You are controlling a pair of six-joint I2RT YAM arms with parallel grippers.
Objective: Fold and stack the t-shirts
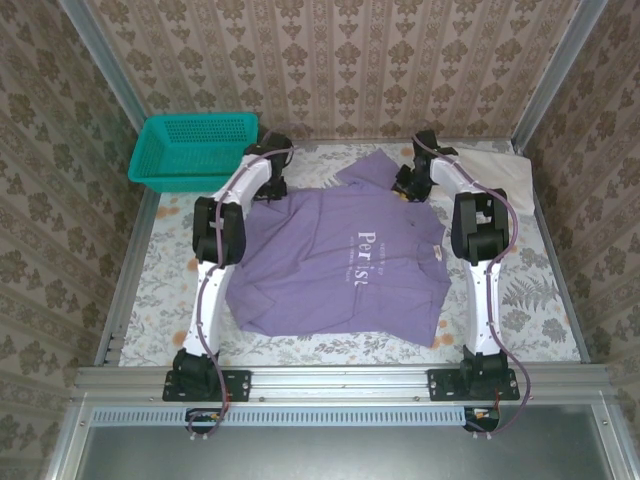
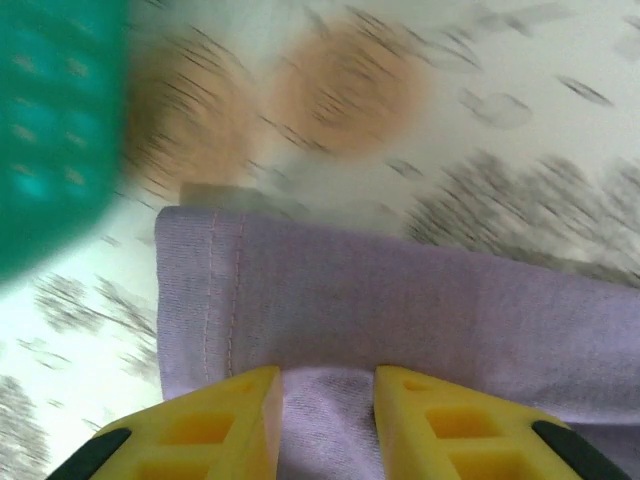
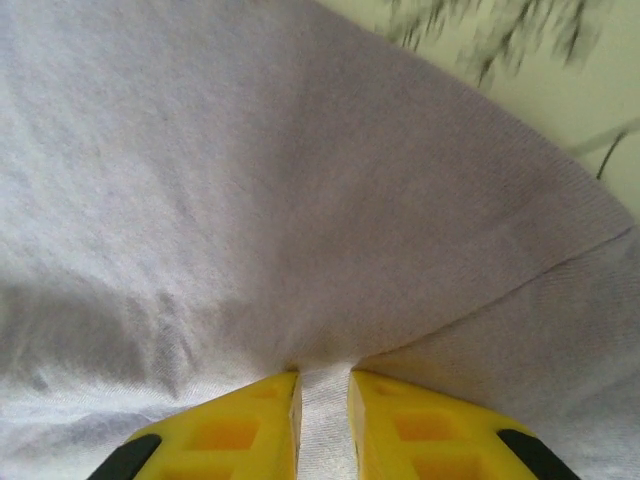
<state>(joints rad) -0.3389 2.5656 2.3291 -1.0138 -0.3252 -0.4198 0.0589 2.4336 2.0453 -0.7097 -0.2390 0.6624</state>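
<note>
At my far left, a teal plastic mesh basket [image 1: 195, 150] stands upright in the table's back corner, near the rear wall. The left wrist view catches its side [image 2: 55, 120], blurred. The table carries a pale tablecloth [image 1: 300, 345] printed with grey-green fern leaves and orange blossoms [image 2: 345, 90]. Beige damask-patterned wallpaper [image 1: 330, 60] lines the three enclosure walls. An aluminium frame rail [image 1: 340, 378] borders the near edge, and slanted aluminium posts rise at both back corners. A grey panel [image 1: 330, 450] lies nearest me, below that rail.
</note>
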